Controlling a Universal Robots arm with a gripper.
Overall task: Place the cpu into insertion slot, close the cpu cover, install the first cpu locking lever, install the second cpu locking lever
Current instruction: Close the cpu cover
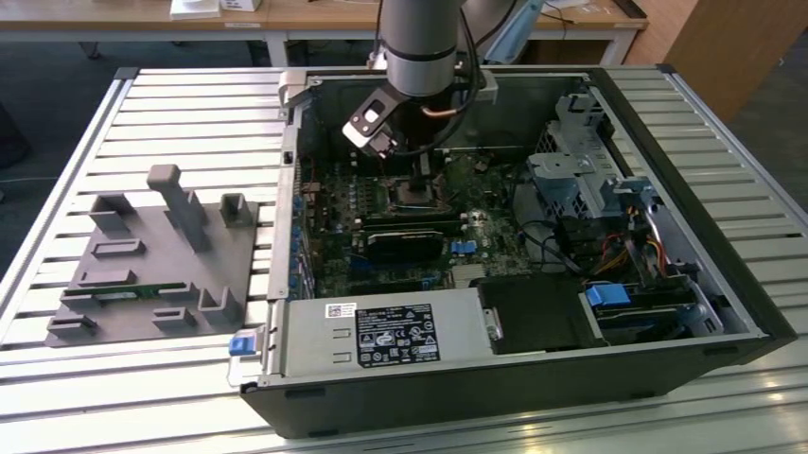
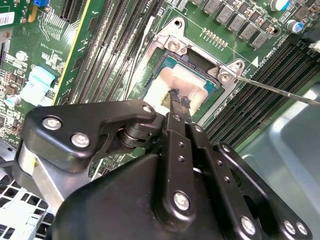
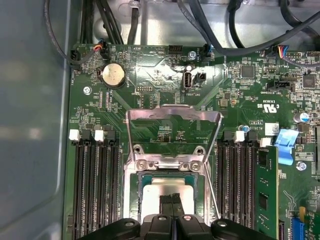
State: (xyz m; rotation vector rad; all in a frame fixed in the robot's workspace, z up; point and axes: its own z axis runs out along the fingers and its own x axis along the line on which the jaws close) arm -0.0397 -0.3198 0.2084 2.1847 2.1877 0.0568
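The cpu (image 3: 167, 189) lies flat in the insertion slot (image 3: 133, 187), its silver face up; it also shows in the second wrist view (image 2: 192, 80). My gripper (image 3: 172, 200) is shut, and its two black fingertips (image 2: 179, 101) rest together on the chip's face. The cpu cover (image 3: 172, 114), a thin silver frame with a big cut-out, stands swung open behind the slot. A thin wire locking lever (image 2: 280, 91) sticks out unlatched beside the slot. In the exterior view the arm reaches down into the open computer case, with the gripper (image 1: 423, 178) just over the slot (image 1: 411, 196).
Long black memory slots (image 3: 95, 190) flank the socket on both sides. A coin battery (image 3: 113, 75), a blue clip (image 3: 285, 145) and black cables (image 3: 240, 25) sit near it. The case holds a power supply (image 1: 378, 336) and a drive cage (image 1: 574, 175). A grey fixture (image 1: 151, 255) lies on the slatted table.
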